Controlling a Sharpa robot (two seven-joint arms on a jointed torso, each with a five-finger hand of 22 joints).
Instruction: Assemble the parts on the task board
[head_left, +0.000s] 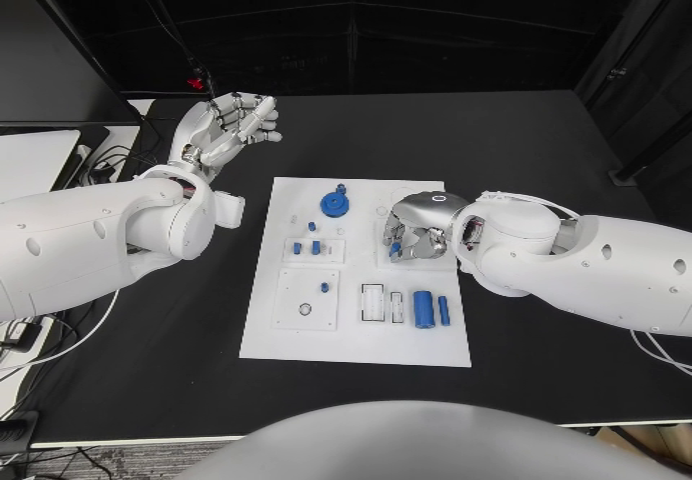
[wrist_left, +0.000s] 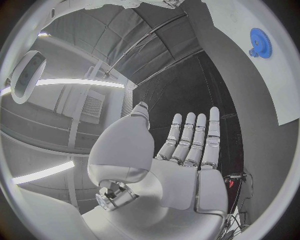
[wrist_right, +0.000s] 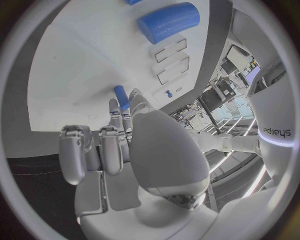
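Observation:
The white task board (head_left: 361, 335) lies mid-table. On it are a blue gear (head_left: 335, 204), a thick blue cylinder (head_left: 423, 308), a thin blue rod (head_left: 444, 311) and small blue pegs (head_left: 306, 246). My right hand (head_left: 415, 232) hovers low over the board's right upper part with fingers curled down. In the right wrist view a small blue peg (wrist_right: 121, 97) sits pinched at the fingertips of the right hand (wrist_right: 119, 145), with the cylinder (wrist_right: 169, 22) beyond. My left hand (head_left: 231, 125) is raised off the board's far left corner, palm flat, fingers straight and holding nothing (wrist_left: 187, 150).
Empty rectangular slots (head_left: 382, 303) lie beside the cylinder, and a square plate with a round hole (head_left: 307, 308) sits at the board's left. The gear (wrist_left: 260, 42) and board edge (wrist_left: 250, 80) show in the left wrist view. Cables and a red object (head_left: 195, 82) lie at the far left.

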